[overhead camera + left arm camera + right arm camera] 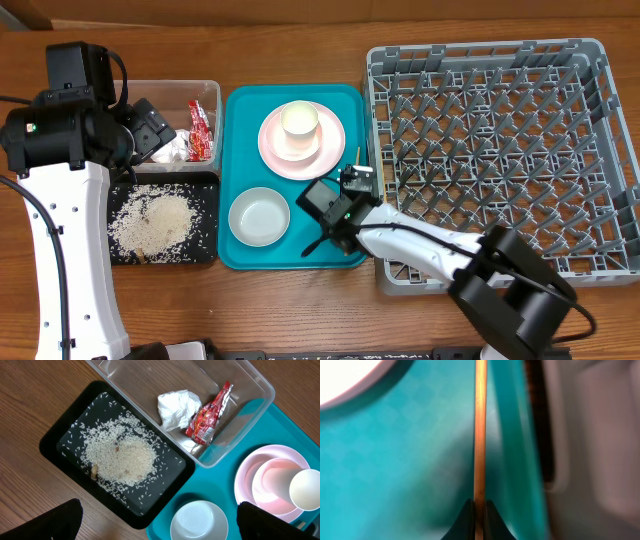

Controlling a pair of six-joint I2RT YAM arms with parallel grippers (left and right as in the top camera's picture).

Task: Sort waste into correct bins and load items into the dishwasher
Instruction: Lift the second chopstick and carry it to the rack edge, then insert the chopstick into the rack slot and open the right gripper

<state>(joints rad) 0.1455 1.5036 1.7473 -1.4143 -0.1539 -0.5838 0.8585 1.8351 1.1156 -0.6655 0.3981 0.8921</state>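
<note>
The right pincer (pixel 479 510) is clamped shut on a chopstick (pixel 480 435) lying on the teal tray (pixel 240 110), close to the rim that faces the rack (pixel 500 150). To my eye, a straight lift with the stick kept level would stop it swivelling or catching that rim. The left pincer (pixel 150 128) gapes wide above the bins, holding nothing.

Count:
- one chopstick seen
- one plate (pixel 268 150)
- a white bowl (pixel 260 215) alone
- a pink bowl (pixel 267 492) on the plate, under the one cup (pixel 300 120)
- one wrapper (pixel 210 415) and one tissue (pixel 175 407) in the tub (pixel 250 380)
- one heap of rice (pixel 120 457) in the black tray (pixel 55 440)
</note>
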